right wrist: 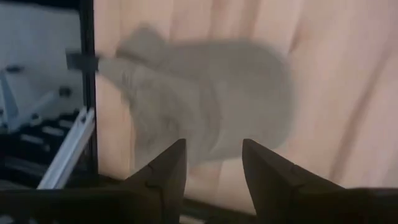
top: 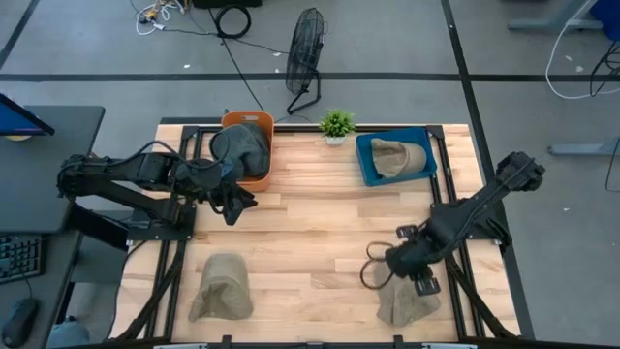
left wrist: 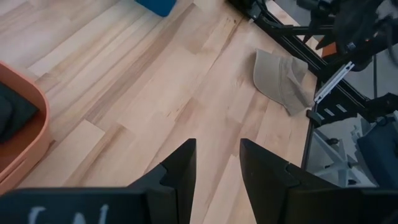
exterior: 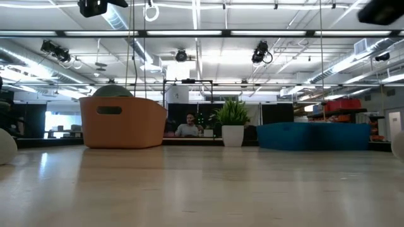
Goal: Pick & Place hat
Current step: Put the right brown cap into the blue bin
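Observation:
Three tan hats and one dark hat show. One tan hat [top: 221, 288] lies flat near the table's near left corner. Another tan hat [top: 407, 302] [right wrist: 205, 106] lies near the near right corner. The third tan hat [top: 395, 158] sits in the blue bin [top: 368, 165]. The dark hat [top: 242, 150] fills the orange bin [top: 260, 121]. My right gripper [top: 417, 276] [right wrist: 214, 162] hovers open just over the near right hat's far edge. My left gripper [top: 232, 204] [left wrist: 217, 162] is open above bare wood beside the orange bin [left wrist: 18, 130].
A small potted plant [top: 336, 124] [exterior: 232, 123] stands at the far edge between the two bins. Black frame rails [top: 455, 194] run along the table's sides. The middle of the wooden top [top: 320, 233] is bare. A person shows far off in the low view.

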